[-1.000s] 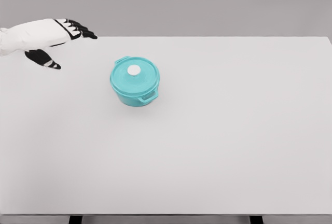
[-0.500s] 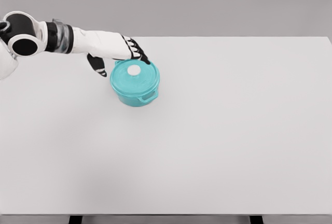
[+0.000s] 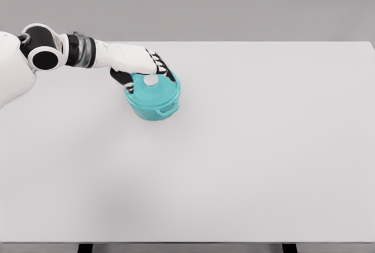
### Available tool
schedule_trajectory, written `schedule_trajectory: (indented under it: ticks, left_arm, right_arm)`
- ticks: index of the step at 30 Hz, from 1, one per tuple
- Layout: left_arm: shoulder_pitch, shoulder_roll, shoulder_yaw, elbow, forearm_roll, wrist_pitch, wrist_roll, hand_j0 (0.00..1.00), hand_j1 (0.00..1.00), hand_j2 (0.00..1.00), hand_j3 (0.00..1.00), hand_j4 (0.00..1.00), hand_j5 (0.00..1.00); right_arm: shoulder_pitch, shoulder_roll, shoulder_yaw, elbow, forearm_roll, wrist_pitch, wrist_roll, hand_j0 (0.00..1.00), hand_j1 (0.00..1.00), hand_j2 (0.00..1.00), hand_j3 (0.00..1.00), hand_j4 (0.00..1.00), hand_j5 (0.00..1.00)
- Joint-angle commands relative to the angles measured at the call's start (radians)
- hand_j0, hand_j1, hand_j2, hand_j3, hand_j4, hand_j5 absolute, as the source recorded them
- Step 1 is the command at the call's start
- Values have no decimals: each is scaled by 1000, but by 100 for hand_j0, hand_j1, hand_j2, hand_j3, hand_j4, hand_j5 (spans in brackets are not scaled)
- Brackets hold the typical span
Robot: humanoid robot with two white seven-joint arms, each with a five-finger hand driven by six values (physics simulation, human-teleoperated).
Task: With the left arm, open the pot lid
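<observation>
Left hand (image 3: 142, 67): white shell with black fingers, reaching in from the left edge. It hovers over the back and left part of the pot; the fingers (image 3: 164, 68) bend down around the knob. Whether they actually grip the knob cannot be told.
Left arm (image 3: 88, 53): smooth white tube with a grey ribbed cuff and a round black joint, stretched almost level above the table's far left part.
Pot (image 3: 154, 98): directly under and just in front of the hand. Round, squat, glossy teal, with a small loop handle sticking out on the side away from the hand, toward the viewer.
Lid (image 3: 154, 87): teal, flat and round, sitting closed on the pot. The hand covers its far left part.
Knob (image 3: 151, 79): small white disc at the lid's centre, right beside the fingertips, showing between them and the thumb.
Table (image 3: 263, 159): plain, matte, pale grey rectangle. Its back edge lies just behind the hand. Its right edge is far off to the hand's right. Its front edge is far in front of the hand.
Open room: wide bare tabletop in front of the hand and to its right.
</observation>
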Motion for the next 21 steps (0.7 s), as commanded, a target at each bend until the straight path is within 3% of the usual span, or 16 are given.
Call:
schedule_trajectory:
  ticks: [1,4,21]
  left_arm:
    - [0,0,-1,11,-5,-2,-1,86,86,86,86,86,86]
    - [0,-4,-1,12,-24,-2,-1,79,79,79,79,79,79]
    - [-3,2,16,0,-16,-2,-1,79,79,79,79,79,79]
  right_arm:
    - [0,0,0,0,0,0,0,100,100,100,100,100,100]
    - [0,0,0,0,0,0,0,100,100,100,100,100,100]
    - [0,0,0,0,0,0,0,100,100,100,100,100,100]
